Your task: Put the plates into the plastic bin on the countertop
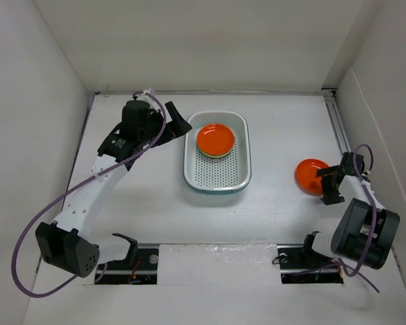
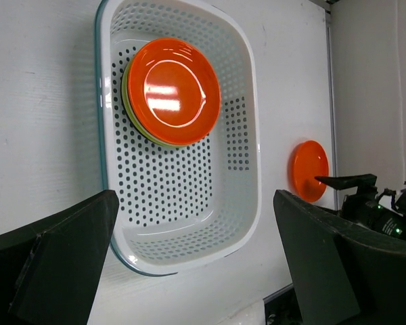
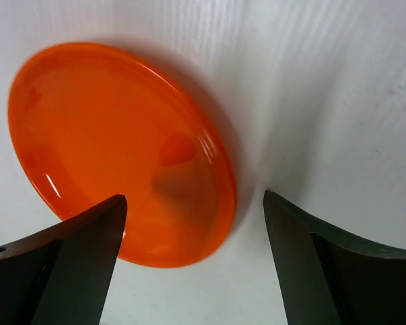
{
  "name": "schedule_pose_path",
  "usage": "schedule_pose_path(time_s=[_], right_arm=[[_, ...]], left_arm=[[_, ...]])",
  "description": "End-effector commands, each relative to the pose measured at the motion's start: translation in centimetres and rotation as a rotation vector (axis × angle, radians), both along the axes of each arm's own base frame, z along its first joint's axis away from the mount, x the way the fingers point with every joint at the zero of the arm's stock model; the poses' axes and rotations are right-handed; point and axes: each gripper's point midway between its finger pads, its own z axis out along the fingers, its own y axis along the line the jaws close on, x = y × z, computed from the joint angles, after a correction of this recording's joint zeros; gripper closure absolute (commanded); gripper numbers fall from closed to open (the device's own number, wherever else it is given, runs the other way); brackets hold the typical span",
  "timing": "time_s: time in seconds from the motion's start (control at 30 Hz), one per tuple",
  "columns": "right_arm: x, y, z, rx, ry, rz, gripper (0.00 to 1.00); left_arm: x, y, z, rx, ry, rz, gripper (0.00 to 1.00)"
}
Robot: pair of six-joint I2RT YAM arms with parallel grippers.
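The white plastic bin (image 1: 242, 145) with a pale-blue rim stands mid-countertop. An orange plate (image 1: 216, 139) lies in its far half, stacked on a lime green plate whose edge (image 2: 130, 115) shows. The bin (image 2: 252, 145) and this plate (image 2: 174, 91) also show in the left wrist view. My left gripper (image 1: 186, 126) is open and empty, just left of the bin's far corner. A second orange plate (image 1: 308, 175) lies on the countertop at the right. My right gripper (image 1: 329, 185) is open at its right edge; one finger is over the plate (image 3: 115, 149) and the other is beyond its rim. No black or cream plates are visible.
White walls enclose the countertop (image 1: 284, 128) on the left, back and right. A metal rail (image 1: 339, 128) runs along the right wall. A purple cable (image 1: 27, 244) loops beside the left arm's base. Both arm bases sit at the near edge.
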Motion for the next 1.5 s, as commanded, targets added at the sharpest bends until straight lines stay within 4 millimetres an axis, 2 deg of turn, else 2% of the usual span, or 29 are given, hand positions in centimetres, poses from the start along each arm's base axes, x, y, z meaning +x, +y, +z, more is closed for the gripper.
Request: schedule_pose_path(time_s=[0.0,0.1,0.27,0.3,0.37,0.4,0.43,0.5,0.57,0.6,0.73,0.8,0.83,0.87,0.93,1.03,1.13,1.17,1.23,1.27,1.33,1.4,1.43,1.47], right_arm=[[2.5,-1.9,0.8,-0.065,-0.046,0.033,0.13],[3.4,-2.3,1.2,-0.072,-0.043,0.046,0.18],[3.9,-2.8,0.2,-0.071,0.015,0.096,0.25],[4.5,-2.8,0.7,-0.068,-0.004,0.102,0.25],[5.0,-2.7,0.4,-0.054,0.004,0.119,0.29],[5.5,-2.6,0.4,-0.05,-0.009,0.143,0.34],[5.9,-2.9,0.3,-0.05,0.006,0.158,0.36],[6.5,-2.8,0.2,-0.035,0.012,0.176,0.51],[7.6,-2.4,0.5,-0.037,0.009,0.225,0.54],[7.6,-2.1,-0.1,-0.029,0.034,0.245,0.54],[8.7,-1.9,0.2,-0.034,0.035,0.274,0.79],[8.8,-1.6,-0.3,-0.025,0.052,0.283,0.83],[9.3,-1.5,0.2,-0.037,0.041,0.302,0.87],[9.3,-1.5,-0.3,-0.031,0.051,0.302,1.0],[9.9,-1.4,0.0,-0.037,0.05,0.321,1.0],[9.5,-1.3,-0.4,-0.031,0.068,0.329,1.0],[10.1,-0.1,1.1,-0.041,0.017,0.363,1.0],[10.3,-0.1,2.7,-0.055,-0.028,0.344,1.0],[11.0,1.5,5.3,-0.071,-0.103,0.369,1.0],[11.5,2.0,8.3,-0.102,-0.18,0.372,1.0],[12.2,2.7,11.6,-0.139,-0.249,0.348,1.0],[12.8,4.3,16.3,-0.185,-0.333,0.349,1.0],[12.9,4.7,17.8,-0.206,-0.36,0.356,1.0],[13.3,6.3,19.4,-0.204,-0.403,0.384,1.0]], left_arm=[[-0.3,0.0,1.8,-0.017,-0.072,-0.018,0.0],[-0.2,0.0,2.2,-0.02,-0.08,-0.018,0.0],[-0.1,0.3,2.4,-0.012,-0.083,0.0,0.0],[-0.1,0.3,2.4,-0.012,-0.083,0.0,0.0],[0.1,0.2,2.1,-0.008,-0.075,0.0,0.0],[0.1,0.2,2.5,-0.012,-0.083,0.0,0.0],[0.0,0.3,2.2,-0.007,-0.072,0.0,0.0],[0.1,0.6,2.5,0.009,-0.081,0.015,0.0],[0.2,0.8,2.5,0.013,-0.082,0.023,0.0],[0.0,0.9,2.6,0.013,-0.082,0.023,0.0],[-0.1,1.1,2.9,0.02,-0.096,0.027,0.0],[-0.1,1.1,2.9,0.02,-0.096,0.027,0.0],[-0.1,1.1,2.9,0.02,-0.096,0.027,0.0],[-0.1,1.1,2.9,0.02,-0.096,0.027,0.0],[-0.1,1.1,2.9,0.02,-0.096,0.027,0.0],[-0.2,1.2,2.7,0.031,-0.092,0.023,0.0],[-0.1,1.5,2.4,0.044,-0.086,0.042,0.0],[-0.1,1.5,2.4,0.044,-0.086,0.042,0.0],[0.3,2.1,2.8,0.058,-0.1,0.077,0.0],[0.2,2.2,2.6,0.061,-0.092,0.077,0.0],[0.4,2.0,2.1,0.06,-0.076,0.081,0.0],[0.7,2.1,1.8,0.061,-0.065,0.094,0.0],[1.1,2.2,1.8,0.067,-0.064,0.105,0.0],[1.4,2.8,1.8,0.068,-0.064,0.124,0.0]])
